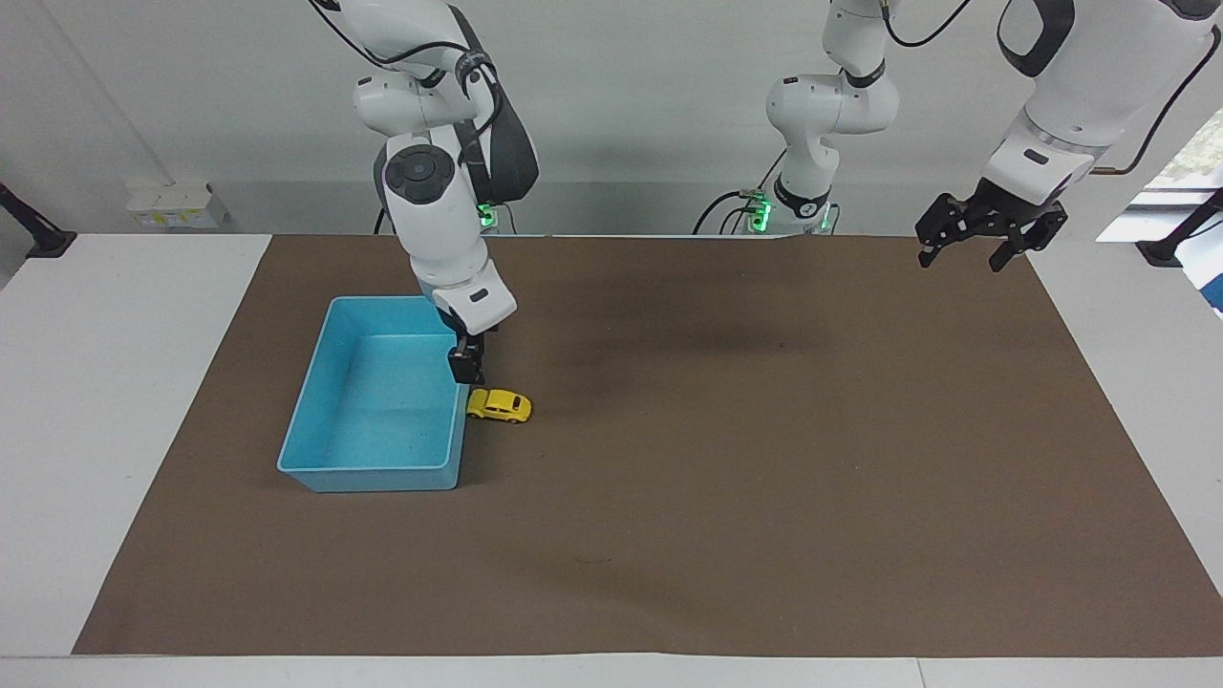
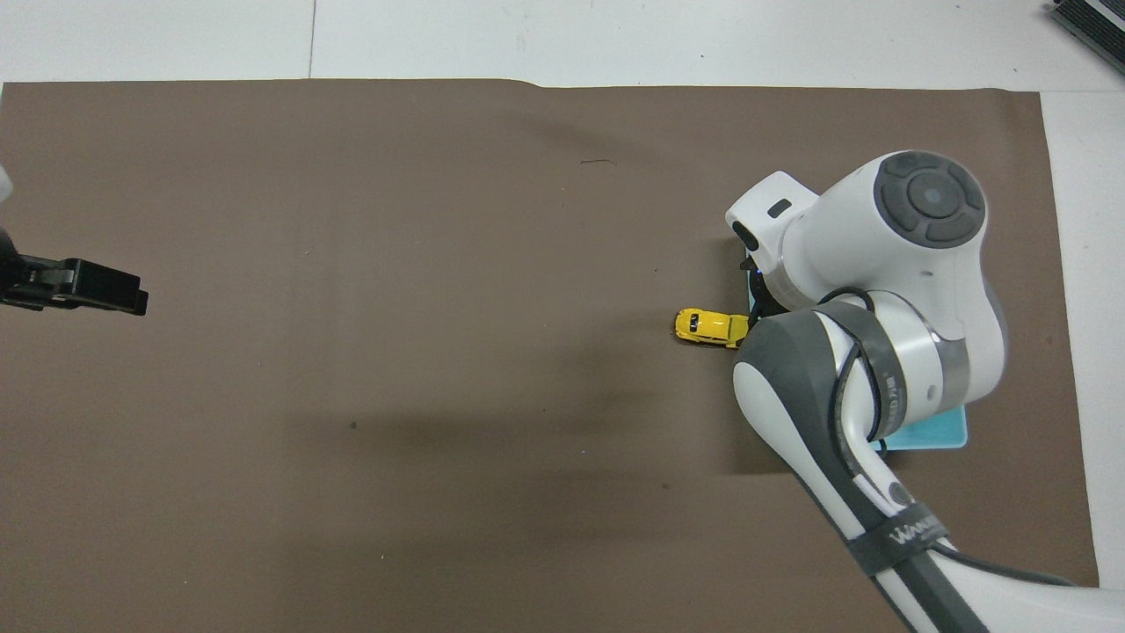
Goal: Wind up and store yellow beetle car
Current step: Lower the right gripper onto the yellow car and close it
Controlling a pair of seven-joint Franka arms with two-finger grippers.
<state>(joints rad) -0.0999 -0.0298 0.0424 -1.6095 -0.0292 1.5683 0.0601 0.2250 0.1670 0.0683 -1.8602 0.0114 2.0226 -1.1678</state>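
Observation:
The yellow beetle car (image 1: 499, 405) stands on the brown mat, its end against the outer wall of the light blue bin (image 1: 368, 475), on the side toward the left arm's end of the table. In the overhead view the car (image 2: 710, 327) shows beside the right arm's wrist, which hides most of the bin (image 2: 932, 435). My right gripper (image 1: 466, 363) points down over the bin's wall, high above the car's bin-side end, open, holding nothing and apart from the car. My left gripper (image 1: 975, 239) waits open in the air over the middle of the mat's side edge.
The brown mat (image 1: 764, 478) covers most of the white table (image 1: 115, 401). The bin's inside holds nothing. The right arm's elbow and wrist (image 2: 879, 290) hang over the bin. The left gripper (image 2: 88, 290) shows at the edge of the overhead view.

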